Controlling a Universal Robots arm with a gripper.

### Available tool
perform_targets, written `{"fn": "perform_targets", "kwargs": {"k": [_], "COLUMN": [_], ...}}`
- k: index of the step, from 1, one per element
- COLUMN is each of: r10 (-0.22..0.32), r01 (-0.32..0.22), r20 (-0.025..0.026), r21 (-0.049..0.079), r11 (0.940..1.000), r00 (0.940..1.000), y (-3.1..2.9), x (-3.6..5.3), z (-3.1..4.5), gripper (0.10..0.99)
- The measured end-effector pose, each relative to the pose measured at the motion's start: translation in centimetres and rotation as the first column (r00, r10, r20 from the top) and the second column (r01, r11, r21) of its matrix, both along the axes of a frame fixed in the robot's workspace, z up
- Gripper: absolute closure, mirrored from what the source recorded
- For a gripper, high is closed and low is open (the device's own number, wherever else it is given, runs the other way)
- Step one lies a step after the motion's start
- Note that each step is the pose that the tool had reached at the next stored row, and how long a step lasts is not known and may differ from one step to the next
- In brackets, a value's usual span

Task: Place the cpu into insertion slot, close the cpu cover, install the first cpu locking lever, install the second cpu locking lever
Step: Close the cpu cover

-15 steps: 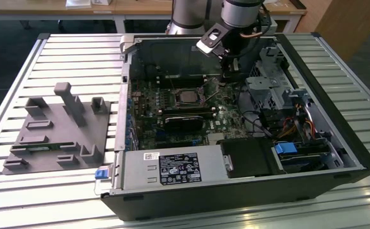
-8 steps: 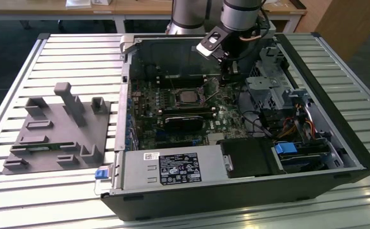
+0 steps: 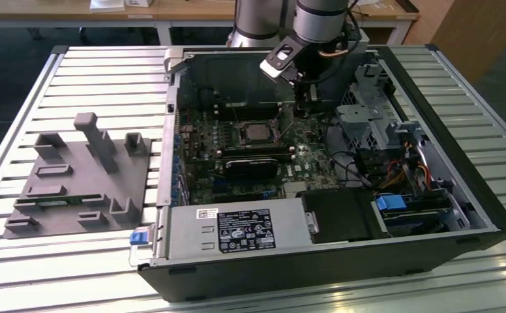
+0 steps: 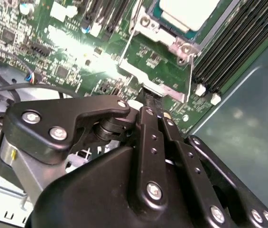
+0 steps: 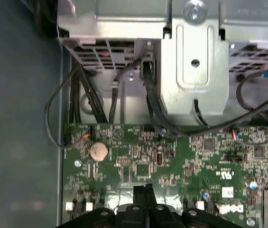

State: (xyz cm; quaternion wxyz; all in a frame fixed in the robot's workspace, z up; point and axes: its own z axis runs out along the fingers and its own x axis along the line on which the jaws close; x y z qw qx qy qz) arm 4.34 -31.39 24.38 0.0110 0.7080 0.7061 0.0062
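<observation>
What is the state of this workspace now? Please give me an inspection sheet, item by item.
Surface: slatted metal table carrying an open computer case.
Job's things: cpu lies in the insertion slot; cpu cover appears down around it; whether it is locked is unclear.
Clutter: grey fixture plate with posts, at the exterior view's left.
Grippers: tool shut, tips low over the green board beside the cover's edge.
Cables: black bundle by the metal cage; coloured wires inside the case.
Surroundings: wooden desks behind the table.
</observation>
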Motion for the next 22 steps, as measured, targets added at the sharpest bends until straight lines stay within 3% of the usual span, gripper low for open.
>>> {"fn": "perform_targets", "kwargs": {"k": [11, 22], "r10": [0.000, 0.000], "r01": [0.000, 0.000], "r20": [0.0000, -0.0001], "r21": [0.000, 0.000], "r11": [1.0000, 1.0000], "r00": [1.0000, 1.0000], "y": [0.01, 0.04], "x": [-2.40, -3.91], "z": [-0.14, -0.72], "gripper": [0.980, 0.980]}}
